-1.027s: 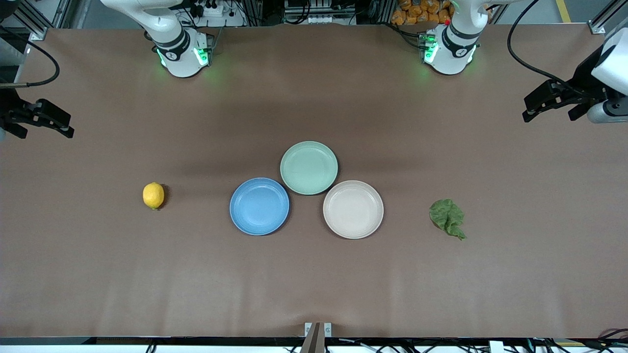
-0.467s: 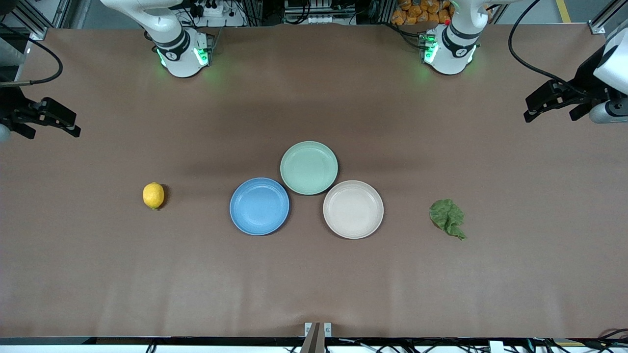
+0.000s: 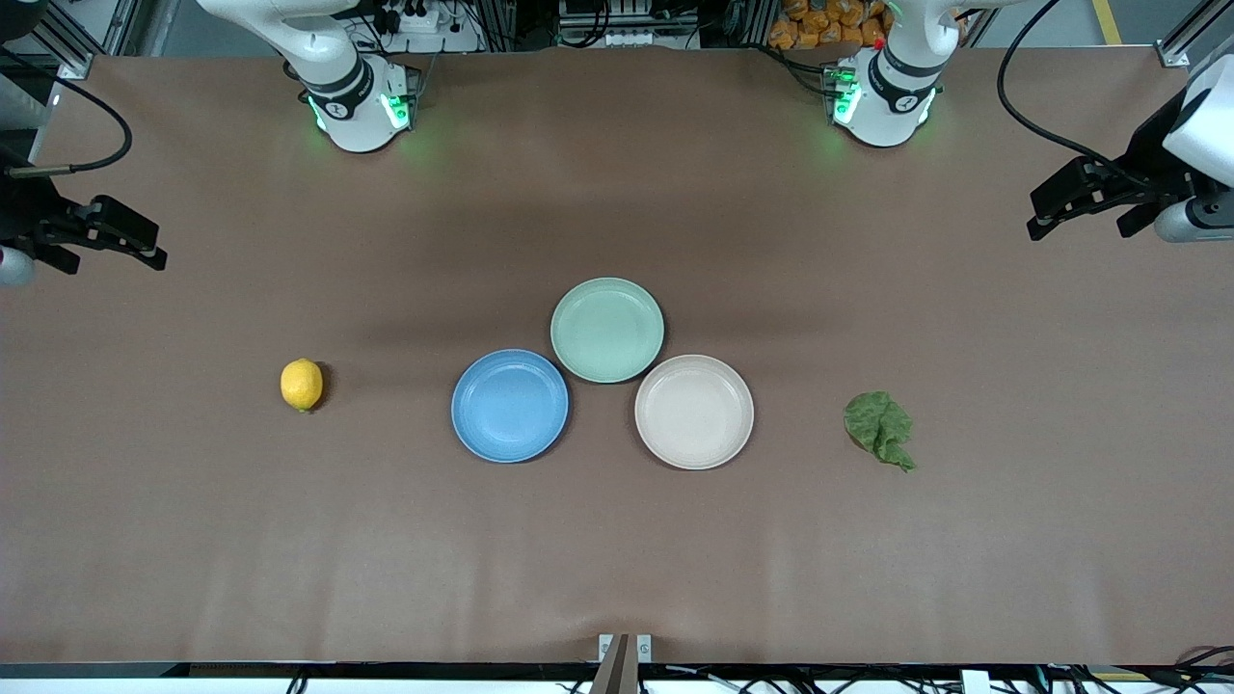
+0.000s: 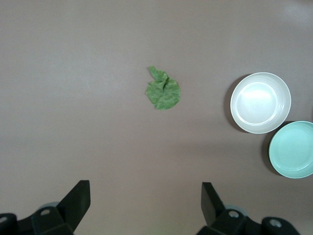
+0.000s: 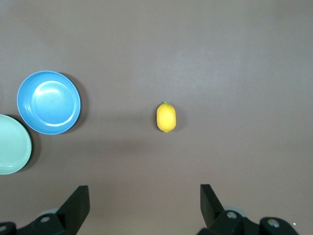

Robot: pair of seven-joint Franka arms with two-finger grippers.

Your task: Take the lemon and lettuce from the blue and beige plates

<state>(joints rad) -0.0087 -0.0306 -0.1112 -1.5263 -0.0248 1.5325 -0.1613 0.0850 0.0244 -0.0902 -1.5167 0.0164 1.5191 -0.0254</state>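
Blue plate point(image 5: 49, 102) — absent from left wrist view.

lemon point(image 3: 302, 385) on table, right arm's end | lettuce point(image 3: 879, 428) on table, left arm's end | blue plate point(image 3: 510, 406), beige plate point(image 3: 694, 412) empty

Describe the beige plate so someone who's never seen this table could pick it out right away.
Three round plates touch in a cluster at the middle of the brown table. The beige plate is the one toward the left arm's end, beside the blue plate and nearer the front camera than the mint-green plate. It is the palest of the three, and the lettuce lies closest to it.
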